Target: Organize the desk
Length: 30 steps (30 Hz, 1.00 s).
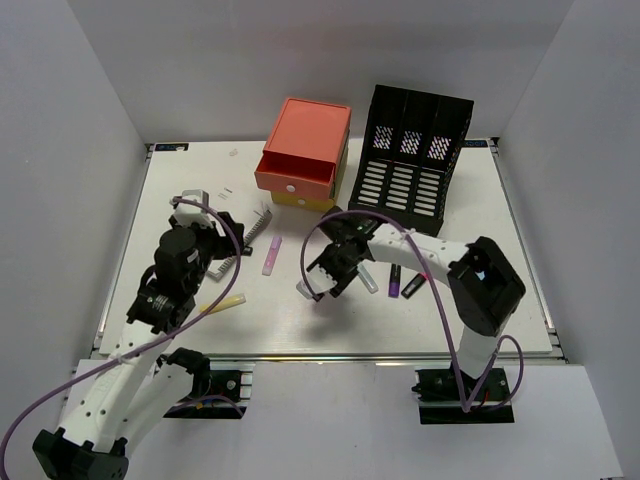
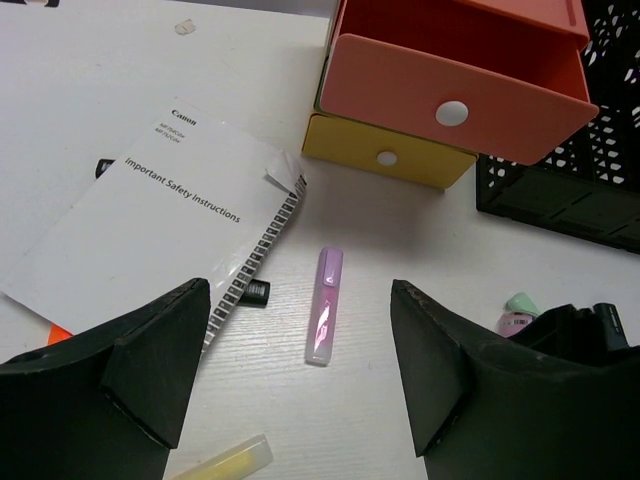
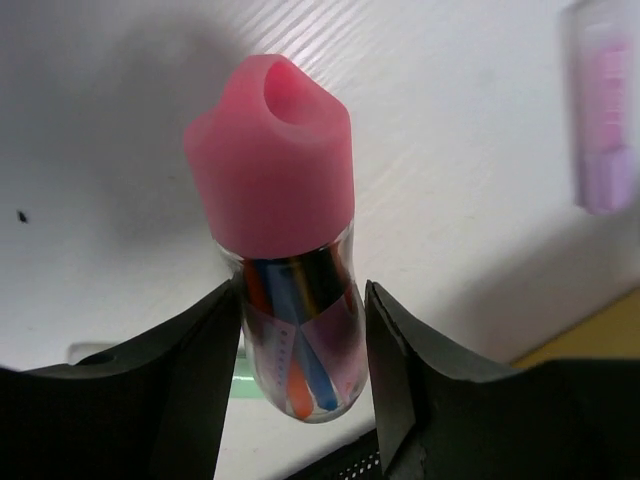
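Note:
The white desk (image 1: 280,322) holds scattered stationery. My right gripper (image 1: 332,268) is shut on a clear tube of coloured pens with a pink cap (image 3: 275,150) and holds it just above the desk; in the right wrist view both fingers (image 3: 200,350) press the tube's sides. My left gripper (image 2: 300,300) is open and empty, its jaws wide apart. A pink highlighter (image 2: 323,307) lies on the desk just ahead between them; it also shows in the top view (image 1: 271,255). A yellow highlighter (image 2: 225,465) lies near the left finger.
A spiral-bound Canon booklet (image 2: 160,235) lies to the left. An orange, green and yellow drawer box (image 1: 305,150) with its top drawer pulled out stands at the back, beside a black file rack (image 1: 410,160). A purple marker (image 1: 396,283) and small black items lie right of centre.

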Each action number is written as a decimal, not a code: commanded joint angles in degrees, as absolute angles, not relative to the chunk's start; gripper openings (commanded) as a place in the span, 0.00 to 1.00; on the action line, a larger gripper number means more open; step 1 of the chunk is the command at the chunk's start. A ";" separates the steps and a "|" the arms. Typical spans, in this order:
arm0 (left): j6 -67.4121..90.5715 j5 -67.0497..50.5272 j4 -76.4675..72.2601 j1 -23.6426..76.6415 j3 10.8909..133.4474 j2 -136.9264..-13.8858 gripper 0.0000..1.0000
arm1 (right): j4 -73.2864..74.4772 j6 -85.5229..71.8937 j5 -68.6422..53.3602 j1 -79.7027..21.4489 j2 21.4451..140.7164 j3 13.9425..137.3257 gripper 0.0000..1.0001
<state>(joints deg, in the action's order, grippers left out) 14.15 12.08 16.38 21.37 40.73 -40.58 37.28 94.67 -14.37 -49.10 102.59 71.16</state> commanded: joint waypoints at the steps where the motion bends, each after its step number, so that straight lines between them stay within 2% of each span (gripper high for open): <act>1: 13.97 12.65 15.38 21.09 39.82 -38.24 0.82 | 42.62 83.79 -25.91 -49.04 95.37 79.87 0.00; 4: 14.24 13.97 14.94 21.09 39.38 -36.13 0.82 | 42.10 71.22 -28.47 -48.95 93.61 86.64 0.00; 10: 14.50 16.08 13.19 21.09 37.53 -31.12 0.81 | 38.42 49.42 -24.88 -47.99 95.53 100.18 0.00; 16: 14.41 15.56 12.66 21.09 37.09 -30.76 0.81 | 29.46 31.05 -14.43 -46.59 101.94 113.10 0.00; 22: 13.71 11.70 11.52 21.09 36.91 -32.25 0.81 | 23.12 28.91 -2.13 -45.53 108.53 118.38 0.00; 30: 13.36 9.41 10.99 21.09 36.65 -32.43 0.81 | 20.83 29.18 1.84 -42.37 114.61 121.02 0.00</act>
